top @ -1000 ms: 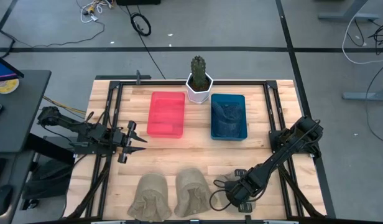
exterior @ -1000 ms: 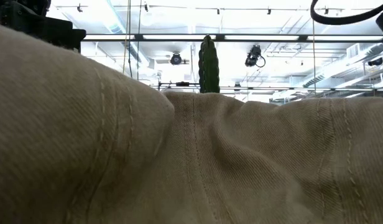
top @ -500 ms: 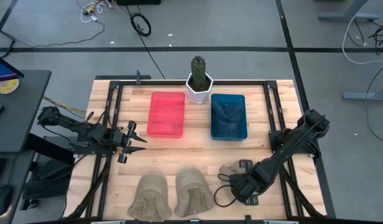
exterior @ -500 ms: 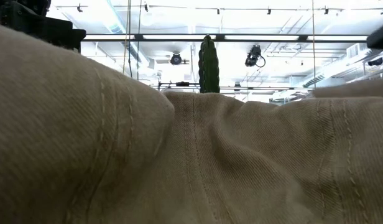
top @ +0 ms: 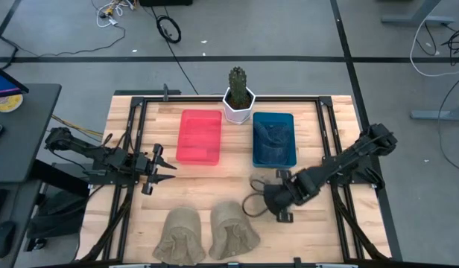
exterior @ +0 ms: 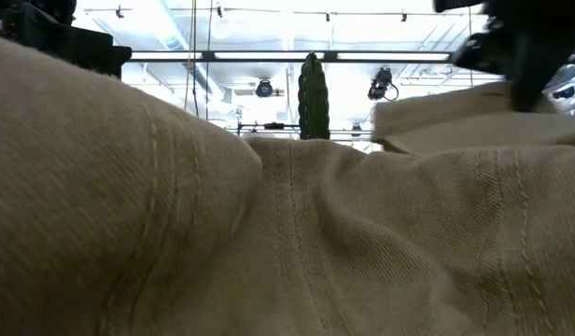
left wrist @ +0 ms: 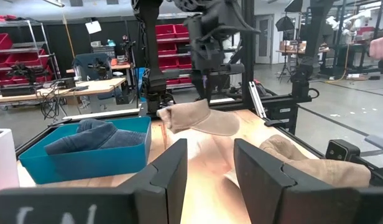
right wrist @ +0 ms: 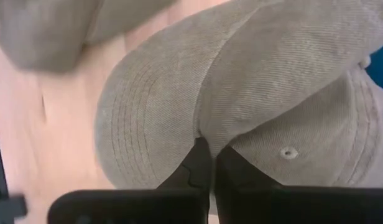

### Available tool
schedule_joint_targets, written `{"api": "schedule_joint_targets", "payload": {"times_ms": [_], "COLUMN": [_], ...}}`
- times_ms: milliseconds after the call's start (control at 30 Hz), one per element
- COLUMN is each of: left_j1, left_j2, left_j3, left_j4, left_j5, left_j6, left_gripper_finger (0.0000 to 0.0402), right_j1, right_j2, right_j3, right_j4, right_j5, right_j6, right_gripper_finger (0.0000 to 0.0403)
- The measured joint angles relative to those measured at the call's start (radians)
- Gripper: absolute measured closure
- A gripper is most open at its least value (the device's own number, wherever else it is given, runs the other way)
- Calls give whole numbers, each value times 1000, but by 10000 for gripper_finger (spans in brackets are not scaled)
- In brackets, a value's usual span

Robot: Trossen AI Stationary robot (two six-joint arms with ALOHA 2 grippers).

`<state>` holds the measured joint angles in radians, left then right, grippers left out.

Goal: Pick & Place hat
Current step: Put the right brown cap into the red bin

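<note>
Carrying a hat (left wrist: 201, 117) clamped in the right end effector (top: 268, 197), placement remains; left end effector (top: 164, 168) waits, spread.

right claw (left wrist: 201, 93) pinching tan hat (left wrist: 201, 118) aloft | blue bin (left wrist: 86, 152) beside | left claw (left wrist: 207, 171) apart

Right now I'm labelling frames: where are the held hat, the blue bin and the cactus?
held hat (left wrist: 201, 117), left wrist view, its brim
blue bin (top: 273, 158), high view, its front wall
cactus (top: 237, 80), high view, its stem
</note>
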<state>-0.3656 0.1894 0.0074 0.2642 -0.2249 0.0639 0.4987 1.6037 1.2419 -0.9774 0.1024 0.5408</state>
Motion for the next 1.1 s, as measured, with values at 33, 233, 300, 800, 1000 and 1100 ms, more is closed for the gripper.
{"api": "schedule_joint_targets", "payload": {"times_ms": [33,233,300,800,1000,1100], "left_j1": [0,0,0,0,0,0], "left_j2": [0,0,0,0,0,0], "left_j3": [0,0,0,0,0,0], "left_j4": [0,0,0,0,-1,0], "left_j5": [0,-1,-3,-12,-12,-15], "left_j6": [0,0,0,12,14,32], "left_gripper_finger": [266,266,266,266,266,266], "right_j1": [-18,-126,-162,-423,-529,-559], "right_j2": [-2,-15,-15,-3,48,94], "right_j3": [0,1,1,182,247,312], "right_j4": [14,61,85,161,165,169], "right_j5": [-1,-5,-5,-32,-56,-63], "right_j6": [-18,-140,-179,-420,-477,-525], "right_gripper_finger": [401,401,401,401,401,401]}}
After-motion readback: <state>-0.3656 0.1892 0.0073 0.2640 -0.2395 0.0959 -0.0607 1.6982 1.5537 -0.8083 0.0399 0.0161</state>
